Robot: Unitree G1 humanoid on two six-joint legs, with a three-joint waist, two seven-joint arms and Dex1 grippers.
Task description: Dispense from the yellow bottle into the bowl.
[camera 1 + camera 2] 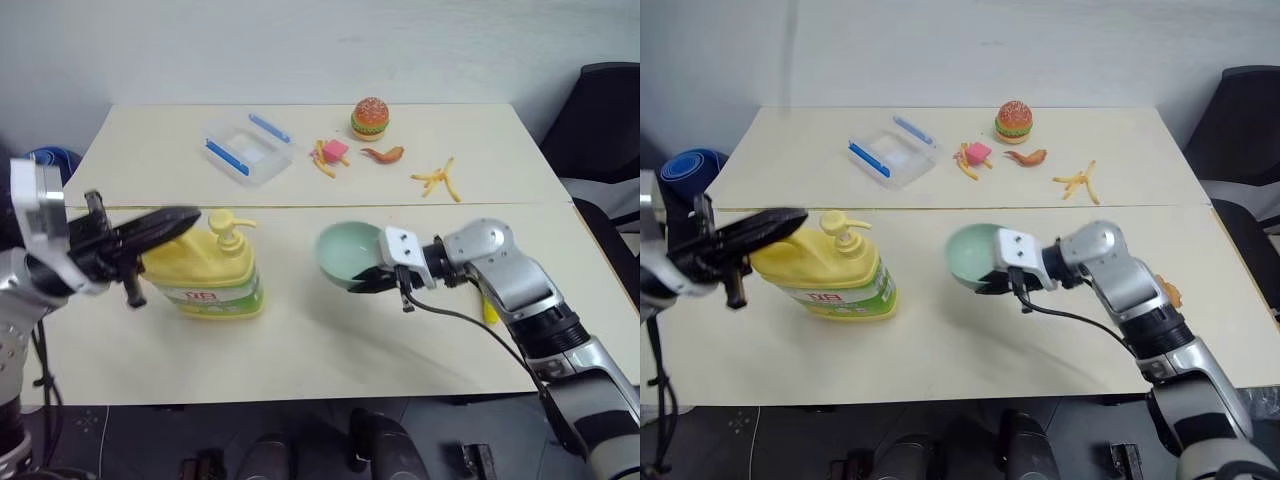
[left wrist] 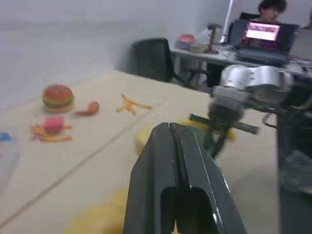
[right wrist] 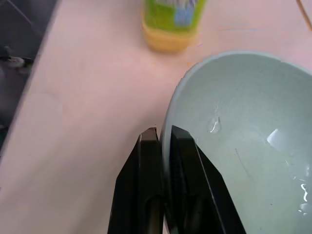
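Right claw (image 1: pixel 372 281) clamped on bowl (image 1: pixel 349 253) rim, bowl tilted mid-desk (image 1: pixel 300 350). Yellow bottle (image 1: pixel 208 275) upright left of bowl, apart. Left claw (image 1: pixel 165 224) together, empty, just above bottle's left shoulder.

The table (image 1: pixel 300 350) is pale cream, and a thin line runs across it from side to side. The yellow bottle (image 1: pixel 207 275) stands on the near part, and every place here is told from it. Close by on its right is the bowl (image 1: pixel 347 255), tipped up, so it is hard to tell if it touches the table. Past the line, just behind the bottle, lies a clear box (image 1: pixel 247 148) with blue clips. Further right of the box lie some fries with a pink block (image 1: pixel 331 155), a toy burger (image 1: pixel 370 118), a small brown piece (image 1: pixel 385 154) and more fries (image 1: pixel 439 180).
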